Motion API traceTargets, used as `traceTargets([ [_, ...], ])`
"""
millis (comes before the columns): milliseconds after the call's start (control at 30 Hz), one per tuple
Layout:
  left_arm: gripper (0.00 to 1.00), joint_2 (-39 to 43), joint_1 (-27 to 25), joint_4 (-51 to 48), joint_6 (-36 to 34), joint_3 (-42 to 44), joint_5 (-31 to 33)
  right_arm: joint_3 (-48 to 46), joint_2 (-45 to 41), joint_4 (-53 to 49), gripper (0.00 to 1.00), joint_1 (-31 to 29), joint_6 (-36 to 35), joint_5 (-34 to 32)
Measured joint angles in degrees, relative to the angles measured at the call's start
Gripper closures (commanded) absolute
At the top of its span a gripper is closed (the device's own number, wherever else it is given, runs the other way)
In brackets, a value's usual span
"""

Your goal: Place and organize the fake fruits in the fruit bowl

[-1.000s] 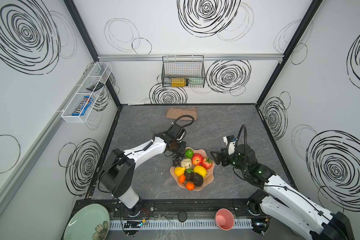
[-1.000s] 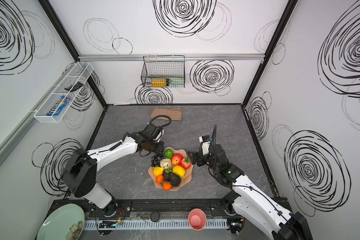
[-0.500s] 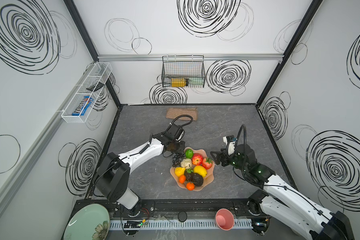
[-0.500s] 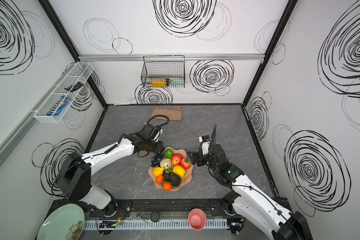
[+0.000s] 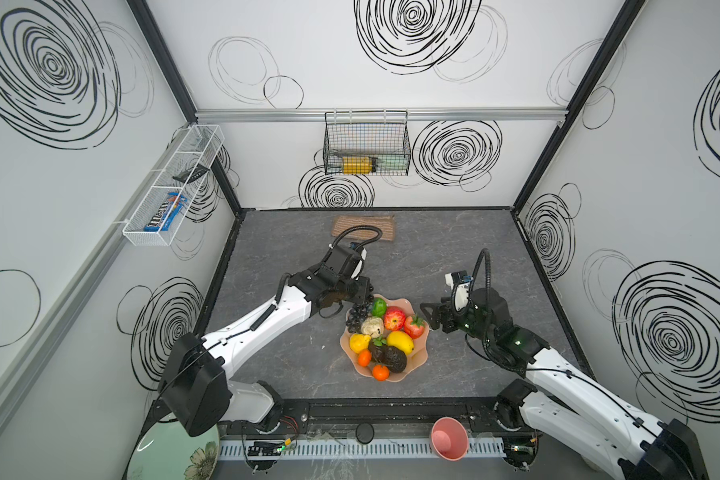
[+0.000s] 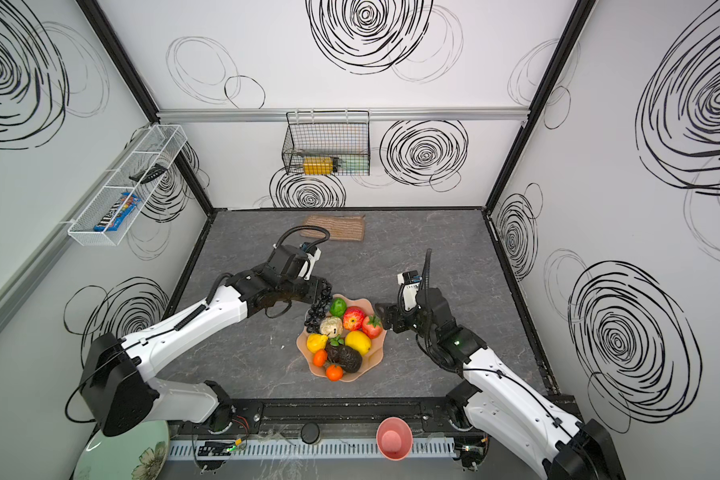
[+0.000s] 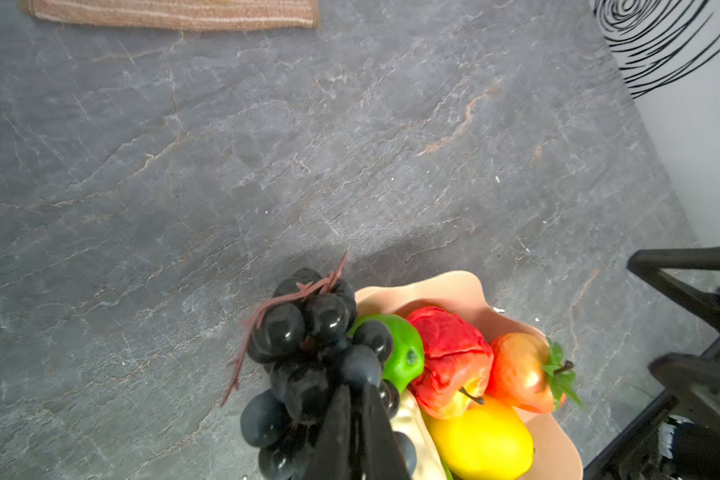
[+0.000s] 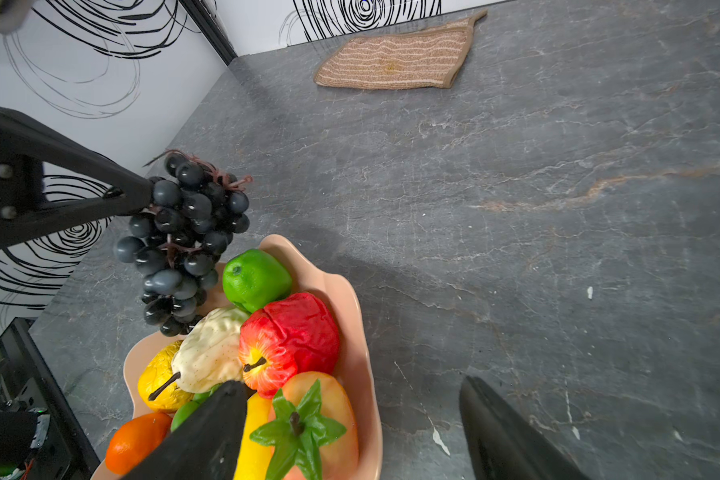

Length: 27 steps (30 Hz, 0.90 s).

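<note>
Pinching the black grape bunch (image 8: pixel 184 241) near its top, the left claw (image 8: pixel 142 195) is closed tight. The bunch hangs at the far left rim of the pink bowl (image 5: pixel 417 360), which holds the other fruits (image 5: pixel 400 341). The right claw (image 5: pixel 427 314) stands wide and empty beside the bowl's right edge. Both wrist views show the grip clearly. In both top views, claw and grapes merge darkly.

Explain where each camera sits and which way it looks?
Top views: high up front, looking down on the fruit bowl; both arms show.
Left wrist: on the left arm, facing the grape bunch its shut left gripper holds.
Right wrist: past the open right gripper, over the bowl, toward the woven mat.
All share the grape bunch.
</note>
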<state>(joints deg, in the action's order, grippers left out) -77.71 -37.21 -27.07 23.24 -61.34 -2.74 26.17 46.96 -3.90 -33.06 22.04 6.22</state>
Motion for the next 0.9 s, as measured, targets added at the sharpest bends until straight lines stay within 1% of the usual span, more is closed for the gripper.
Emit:
traceTargets([
  [267,0.90,5.14,-6.05,-4.11,0.42,-0.07,-0.02,0.02,0.59,0.02,0.15,0.00,-0.26,0.00],
  [467,0.90,6.03,-9.68,-5.40,0.57,0.26,-0.44,0.02,1.07,0.11,0.15,0.00,-0.26,0.02],
  [733,0.91,6.05,-8.61,-5.51,-0.20,2.10,0.15,0.02,1.07,0.13,0.15,0.00,-0.24,0.68],
  [900,0.89,6.32,-7.13,-4.92,-0.57,3.76,0.98,0.02,1.03,0.13,0.15,0.00,-0.24,0.72],
])
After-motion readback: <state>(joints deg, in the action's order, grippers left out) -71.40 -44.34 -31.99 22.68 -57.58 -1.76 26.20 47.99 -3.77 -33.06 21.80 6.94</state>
